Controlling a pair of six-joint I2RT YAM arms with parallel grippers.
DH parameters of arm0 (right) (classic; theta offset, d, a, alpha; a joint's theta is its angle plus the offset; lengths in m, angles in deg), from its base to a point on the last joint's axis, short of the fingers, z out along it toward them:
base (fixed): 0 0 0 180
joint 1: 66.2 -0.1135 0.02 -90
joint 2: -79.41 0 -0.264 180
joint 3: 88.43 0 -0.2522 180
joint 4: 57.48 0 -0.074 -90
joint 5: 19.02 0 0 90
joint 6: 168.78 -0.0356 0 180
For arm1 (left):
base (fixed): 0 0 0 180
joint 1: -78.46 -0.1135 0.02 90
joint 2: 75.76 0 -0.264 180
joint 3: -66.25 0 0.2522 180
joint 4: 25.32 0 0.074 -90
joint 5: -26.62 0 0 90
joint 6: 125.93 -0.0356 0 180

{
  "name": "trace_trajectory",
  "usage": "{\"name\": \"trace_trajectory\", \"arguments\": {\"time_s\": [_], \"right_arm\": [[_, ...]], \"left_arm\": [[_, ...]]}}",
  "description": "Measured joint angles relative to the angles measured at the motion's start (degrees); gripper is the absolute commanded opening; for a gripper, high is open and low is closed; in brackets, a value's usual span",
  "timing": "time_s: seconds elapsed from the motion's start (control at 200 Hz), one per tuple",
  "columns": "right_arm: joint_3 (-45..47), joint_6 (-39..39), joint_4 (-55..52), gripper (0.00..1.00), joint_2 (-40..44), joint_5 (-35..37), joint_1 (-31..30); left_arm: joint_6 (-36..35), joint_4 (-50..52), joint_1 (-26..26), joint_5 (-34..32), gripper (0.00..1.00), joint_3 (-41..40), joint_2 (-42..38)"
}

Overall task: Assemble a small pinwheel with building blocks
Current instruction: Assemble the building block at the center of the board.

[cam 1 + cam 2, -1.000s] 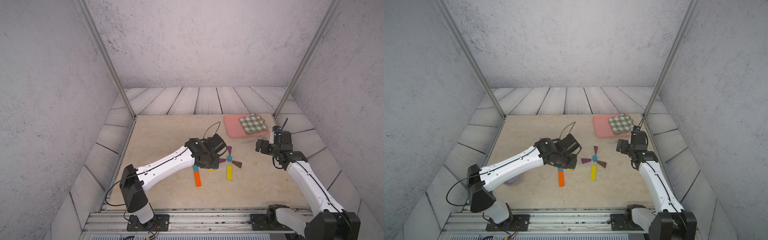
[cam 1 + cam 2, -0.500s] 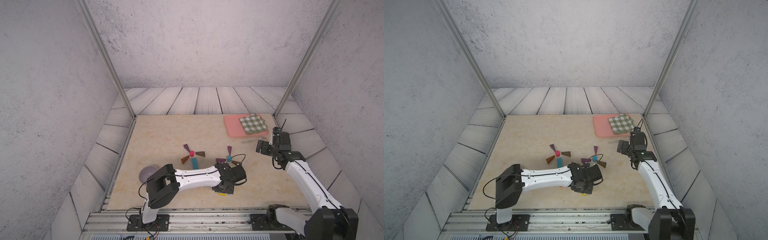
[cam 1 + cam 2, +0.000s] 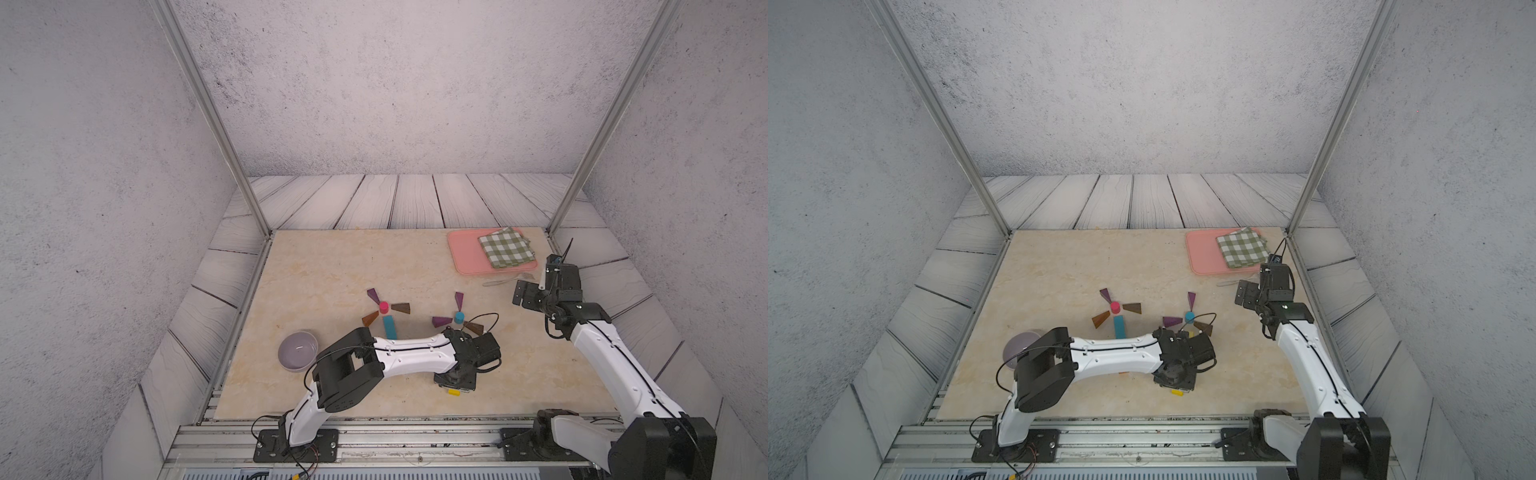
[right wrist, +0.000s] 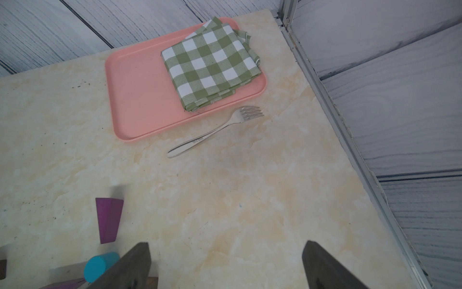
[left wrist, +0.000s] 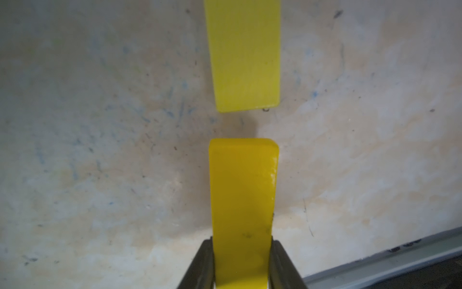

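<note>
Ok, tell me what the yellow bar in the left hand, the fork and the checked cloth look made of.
Held yellow bar: painted wood or plastic; glossy edge highlight. Fork: polished metal; silvery, reflective. Checked cloth: woven fabric; visible weave, folded layers.

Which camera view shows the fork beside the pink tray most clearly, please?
The right wrist view: the fork lies whole and close, tines and handle distinct, beside the pink tray. In both top views it is only a small silver sliver. The left wrist view does not show it.
</note>
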Motion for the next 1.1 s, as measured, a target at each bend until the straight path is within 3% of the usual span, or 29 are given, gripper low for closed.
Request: {"name": "trace_trajectory", "arguments": {"time_s": [1.101], "right_arm": [[1.0, -0.1, 0.8, 0.99, 0.7, -0.4, 0.2]], "left_arm": [[2.3, -0.1, -1.2, 1.4, 0.14, 1.7, 2.8]]}}
